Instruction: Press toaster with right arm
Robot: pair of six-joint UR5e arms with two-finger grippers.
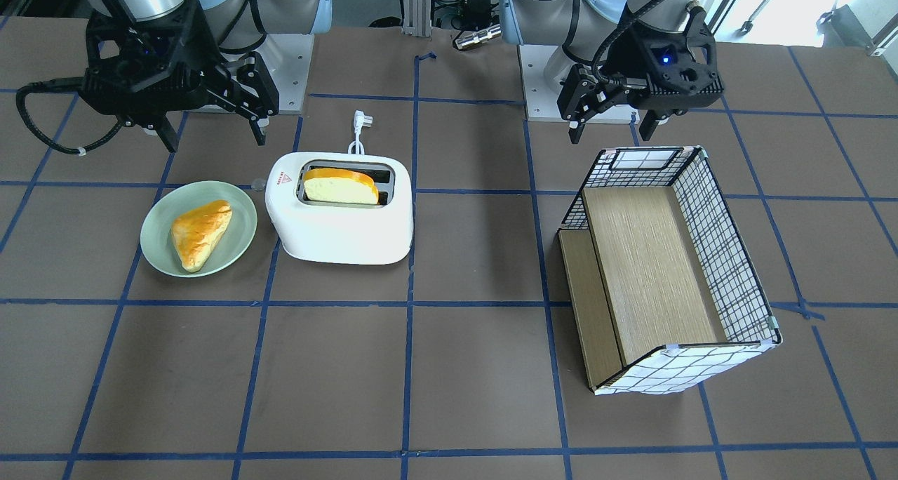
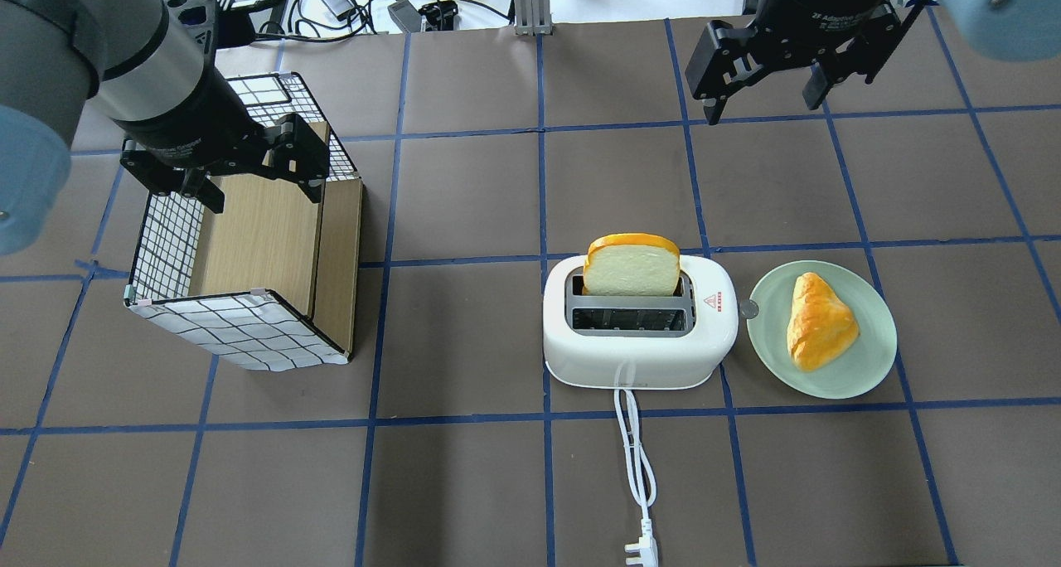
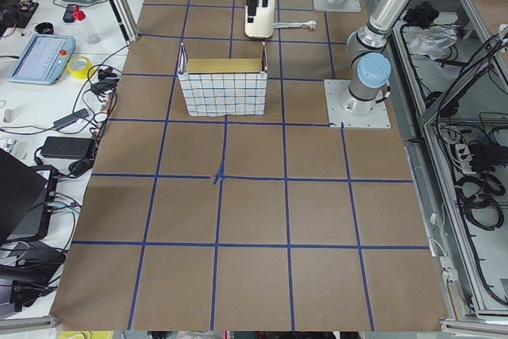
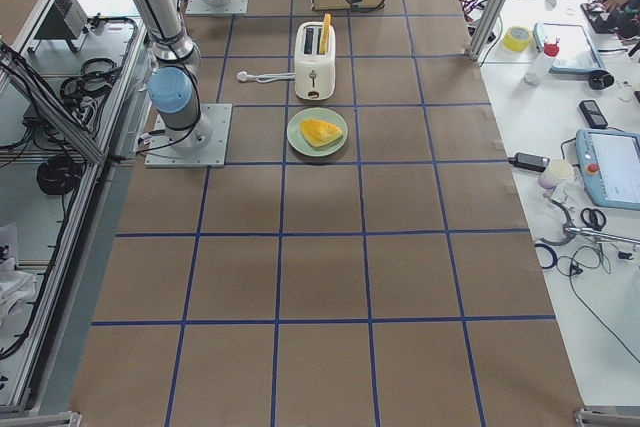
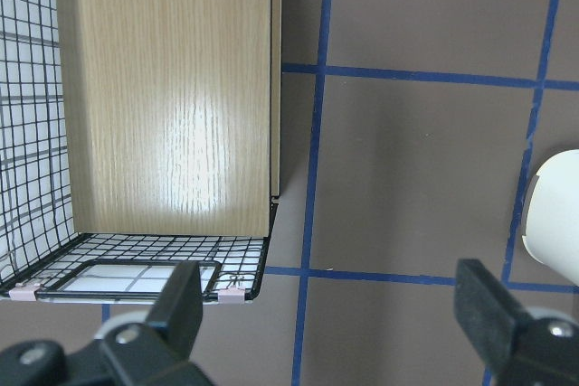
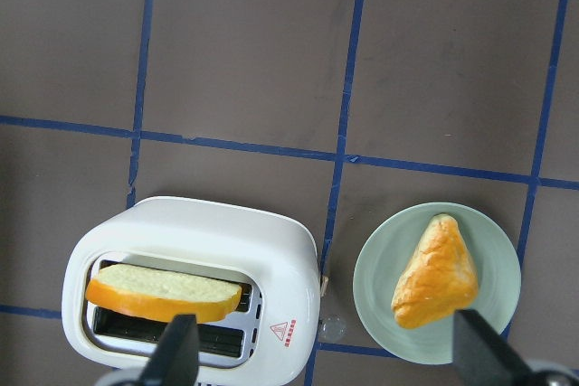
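The white two-slot toaster (image 1: 344, 231) stands left of centre in the front-facing view, with a bread slice (image 1: 340, 185) upright in one slot. Its small grey lever knob (image 1: 258, 184) sticks out of the end that faces the plate. The cord and plug (image 2: 637, 467) trail toward the robot. My right gripper (image 1: 214, 140) is open and empty. It hovers above the table beyond the toaster's knob end, apart from it. The right wrist view looks down on the toaster (image 6: 190, 232) and knob (image 6: 331, 324). My left gripper (image 1: 610, 135) is open and empty over the basket's edge.
A green plate (image 1: 158, 248) with a triangular pastry (image 1: 200, 231) sits right beside the knob end of the toaster. A wire-grid basket (image 1: 726, 255) with wooden boards inside lies on the left arm's side. Blue tape lines cross the brown table.
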